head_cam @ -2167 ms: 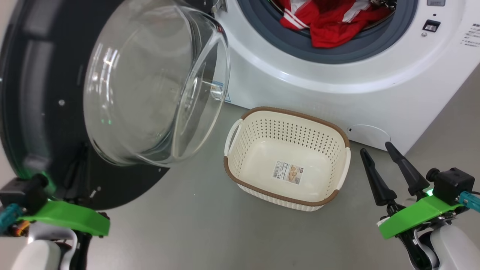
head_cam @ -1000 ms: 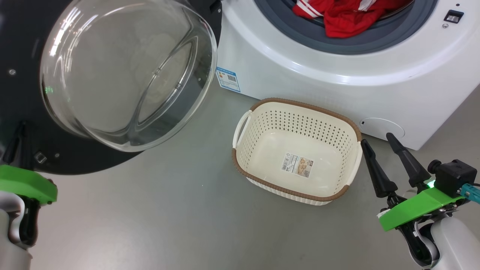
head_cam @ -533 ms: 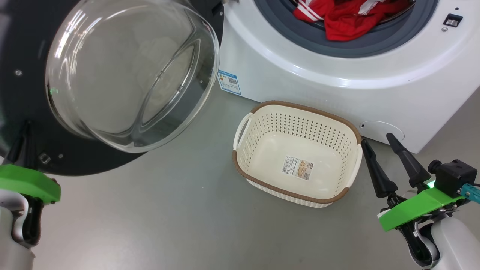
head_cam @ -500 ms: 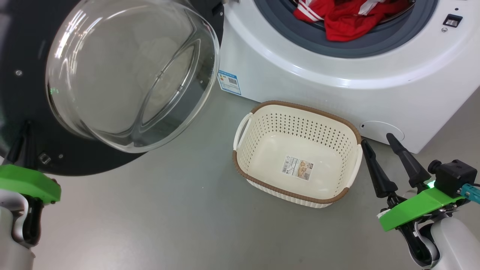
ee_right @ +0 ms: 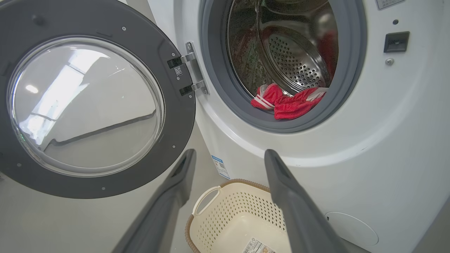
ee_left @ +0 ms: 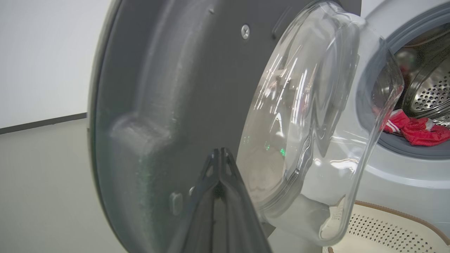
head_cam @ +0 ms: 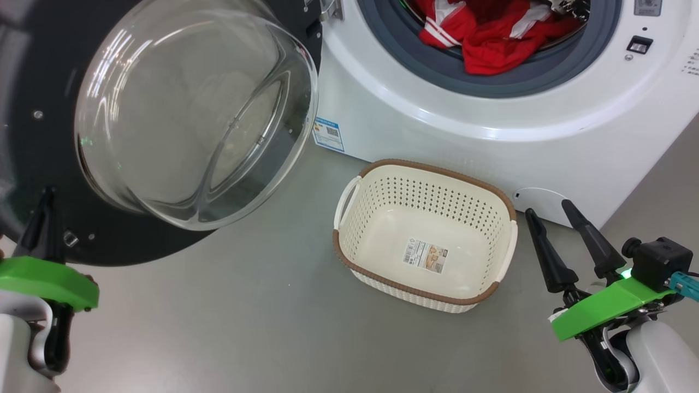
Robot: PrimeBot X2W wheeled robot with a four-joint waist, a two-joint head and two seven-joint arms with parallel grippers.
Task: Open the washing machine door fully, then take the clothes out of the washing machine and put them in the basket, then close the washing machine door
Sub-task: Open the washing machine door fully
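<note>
At far left, the left gripper (head_cam: 47,199) has its two fingers pressed together, holding nothing. The tips point at the lower part of the door's (head_cam: 38,71) dark inner face, just beside the glass bowl (head_cam: 191,109). I cannot tell whether they touch it. The door stands swung wide on its hinge (ee_right: 191,72), at the left of the washer (head_cam: 437,136), with the bowl bulging toward the robot.

Right of the door, a blue sticker (head_cam: 328,135) sits low on the washer's front. Below it the basket (head_cam: 437,170) stands upright on the grey floor (head_cam: 246,316), close to the washer, with only a paper label (head_cam: 425,255) on its bottom.

Above, the red clothes (head_cam: 486,49) lie in the drum (ee_right: 299,63), bunched at the bottom of the opening and spilling onto the gasket (head_cam: 415,71).

At right, the right gripper (head_cam: 547,208) hangs over the floor just beside the basket's right end, fingers spread wide and empty.
</note>
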